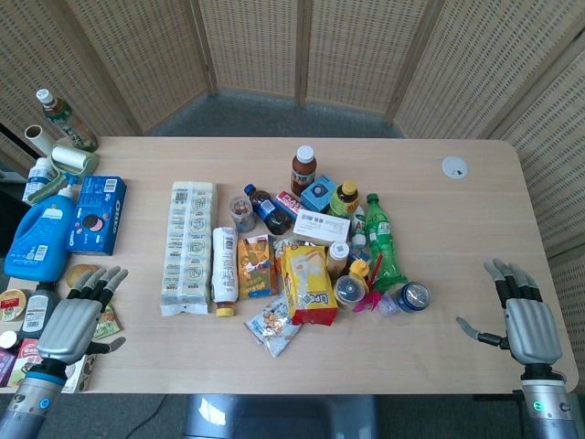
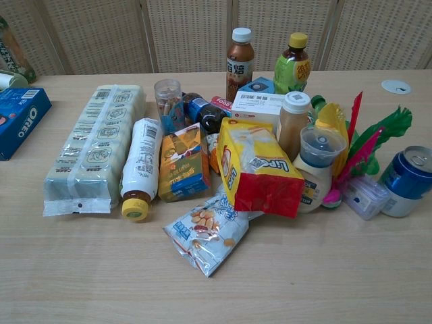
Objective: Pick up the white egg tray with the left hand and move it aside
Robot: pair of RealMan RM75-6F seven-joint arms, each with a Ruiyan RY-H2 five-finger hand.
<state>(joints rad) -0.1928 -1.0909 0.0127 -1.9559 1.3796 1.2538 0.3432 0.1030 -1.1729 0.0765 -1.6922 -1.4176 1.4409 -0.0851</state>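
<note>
The white egg tray (image 1: 187, 247) is a long wrapped pack with printed labels, lying lengthwise on the table left of the pile; the chest view shows the egg tray (image 2: 94, 148) at left. My left hand (image 1: 75, 320) hovers at the table's near left corner, fingers spread, holding nothing, well short of the tray's near end. Over the near right edge my right hand (image 1: 528, 320) is also spread and holds nothing. Neither hand appears in the chest view.
A white bottle (image 1: 225, 270) lies right beside the tray, then a crowd of snack bags, bottles and cans (image 1: 311, 274). An Oreo box (image 1: 96, 215), a blue detergent jug (image 1: 41, 233) and small jars (image 1: 27, 315) fill the left edge.
</note>
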